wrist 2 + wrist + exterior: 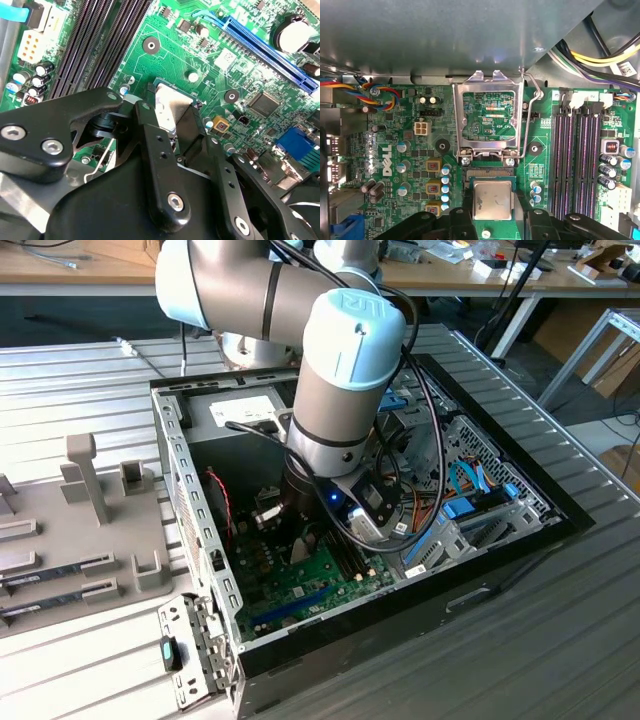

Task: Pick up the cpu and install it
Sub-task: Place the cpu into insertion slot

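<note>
- Exterior view: a ribbed metal table (560, 640) carries an open computer case (470, 592), and the gripper is sunk deep inside that case.
- The grey-and-blue arm (340, 370) bends down over the case rim, with black cables looped along its wrist just above the gripper.
- A grey fixture tray (60, 530) lies outside the case, well apart from the gripper.
- The green motherboard (300, 590) lines the case floor directly under the gripper.
- In both wrist views the gripper (172, 114) (492, 210) stands narrow, its two black fingers (157, 150) (530, 220) pressed against opposite edges of the cpu (172, 102) (492, 199).
- The dark memory slots (575, 160) (100, 40) run alongside the gripper, off to one finger's side and near it.
- A blue expansion slot (270, 52) lies off the other finger's side in the second wrist view, further out.
- In the first wrist view, the socket's metal load plate (487, 86) stands swung open just beyond the fingertips.
- Between that plate and the fingertips, a dark strip of the socket (487, 172) shows just past the chip's edge.
- The cpu, silvery top up with a thin green rim, sits level between the fingers over the socket; whether it rests in it or hangs just above cannot be told.
</note>
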Tool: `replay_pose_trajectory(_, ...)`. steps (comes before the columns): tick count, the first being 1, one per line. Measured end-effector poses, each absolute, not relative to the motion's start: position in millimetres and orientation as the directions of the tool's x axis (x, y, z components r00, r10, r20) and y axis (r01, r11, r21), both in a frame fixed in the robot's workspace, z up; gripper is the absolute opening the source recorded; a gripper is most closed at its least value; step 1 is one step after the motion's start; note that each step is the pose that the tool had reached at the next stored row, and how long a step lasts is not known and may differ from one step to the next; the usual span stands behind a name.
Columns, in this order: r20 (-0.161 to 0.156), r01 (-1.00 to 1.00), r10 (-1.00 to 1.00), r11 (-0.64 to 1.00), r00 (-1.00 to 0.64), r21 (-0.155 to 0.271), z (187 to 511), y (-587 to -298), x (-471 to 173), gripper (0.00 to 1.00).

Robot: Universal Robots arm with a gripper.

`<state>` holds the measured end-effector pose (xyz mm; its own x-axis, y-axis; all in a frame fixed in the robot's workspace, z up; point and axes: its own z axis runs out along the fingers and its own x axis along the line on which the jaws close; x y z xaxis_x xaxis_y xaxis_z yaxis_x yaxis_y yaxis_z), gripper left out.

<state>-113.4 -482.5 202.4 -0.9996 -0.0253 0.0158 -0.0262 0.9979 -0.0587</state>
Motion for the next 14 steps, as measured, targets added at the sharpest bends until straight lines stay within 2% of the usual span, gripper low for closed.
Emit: replay_pose_trajectory(14,0.016,-0.026,-0.025,0.998,-1.0,-0.055,202.3,-482.6,-113.4,0.41)
